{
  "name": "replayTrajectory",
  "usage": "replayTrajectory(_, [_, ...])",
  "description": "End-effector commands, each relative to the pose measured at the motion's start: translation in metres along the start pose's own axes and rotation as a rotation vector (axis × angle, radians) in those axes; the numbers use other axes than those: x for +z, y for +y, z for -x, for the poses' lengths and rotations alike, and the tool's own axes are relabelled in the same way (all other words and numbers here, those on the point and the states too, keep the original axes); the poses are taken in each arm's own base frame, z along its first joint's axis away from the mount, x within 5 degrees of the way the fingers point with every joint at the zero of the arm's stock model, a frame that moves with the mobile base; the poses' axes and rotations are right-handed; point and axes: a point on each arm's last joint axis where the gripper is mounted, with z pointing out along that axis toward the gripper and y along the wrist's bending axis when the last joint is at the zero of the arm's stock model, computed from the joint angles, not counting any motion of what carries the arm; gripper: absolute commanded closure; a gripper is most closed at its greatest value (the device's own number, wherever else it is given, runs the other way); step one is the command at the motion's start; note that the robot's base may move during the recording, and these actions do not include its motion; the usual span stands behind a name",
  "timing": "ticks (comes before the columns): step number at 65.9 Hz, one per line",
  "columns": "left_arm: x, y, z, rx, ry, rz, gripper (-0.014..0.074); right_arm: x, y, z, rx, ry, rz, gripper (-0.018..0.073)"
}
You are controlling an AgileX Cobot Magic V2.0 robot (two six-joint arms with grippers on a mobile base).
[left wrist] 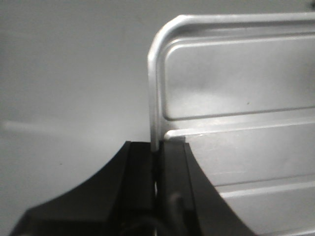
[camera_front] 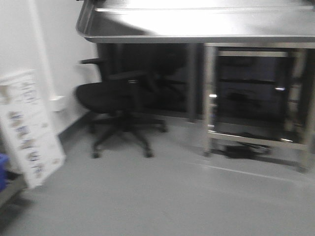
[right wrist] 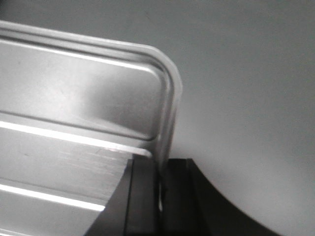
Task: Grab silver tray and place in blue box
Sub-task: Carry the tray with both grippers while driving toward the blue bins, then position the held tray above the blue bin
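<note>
The silver tray point(left wrist: 236, 98) fills the right of the left wrist view, shiny, with a rounded corner, a low rim and long ridges. My left gripper point(left wrist: 156, 147) is shut on its left rim. In the right wrist view the same tray point(right wrist: 74, 123) lies to the left, and my right gripper point(right wrist: 161, 164) is shut on its right rim. Behind the tray only plain grey floor shows. The tray, but neither gripper, appears in the front view. A small blue patch point(camera_front: 2, 171) sits at that view's left edge; I cannot tell if it is the blue box.
The front view is blurred. The silver tray point(camera_front: 197, 24) spans the top, with a black office chair point(camera_front: 118, 98) beyond it and a steel rack point(camera_front: 251, 98) to the right. A white printed board point(camera_front: 29, 128) leans at the left. Grey floor point(camera_front: 162, 196) lies ahead.
</note>
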Motion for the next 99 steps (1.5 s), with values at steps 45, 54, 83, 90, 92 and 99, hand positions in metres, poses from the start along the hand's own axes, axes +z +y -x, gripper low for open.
replayTrajectory(45, [-0.0202,0.0019,0.0091,0.017,-0.089,-0.042,0.0701,-0.016,-0.001,0.0095,-0.023,-0.114,0.02,0.0501])
replayTrajectory(54, [-0.0202,0.0019,0.0091,0.017,-0.089,-0.042,0.0701,-0.016,-0.001,0.0095,-0.023,-0.114,0.02,0.0501])
replayTrajectory(83, [-0.0202,0.0019,0.0091,0.017,-0.089,-0.042,0.0701,-0.016,-0.001,0.0095,-0.023,-0.114,0.02,0.0501])
replayTrajectory(90, [-0.0202,0.0019,0.0091,0.017,-0.089,-0.042,0.0701,-0.016,-0.001,0.0095,-0.023,-0.114,0.02,0.0501])
replayTrajectory(92, [-0.0202,0.0019,0.0091,0.017,-0.089,-0.042,0.0701,-0.016,-0.001,0.0095,-0.023,-0.114,0.02,0.0501])
replayTrajectory(99, [-0.0202,0.0019,0.0091,0.017,-0.089,-0.042,0.0701,-0.016,-0.001,0.0095,-0.023,-0.114,0.02,0.0501])
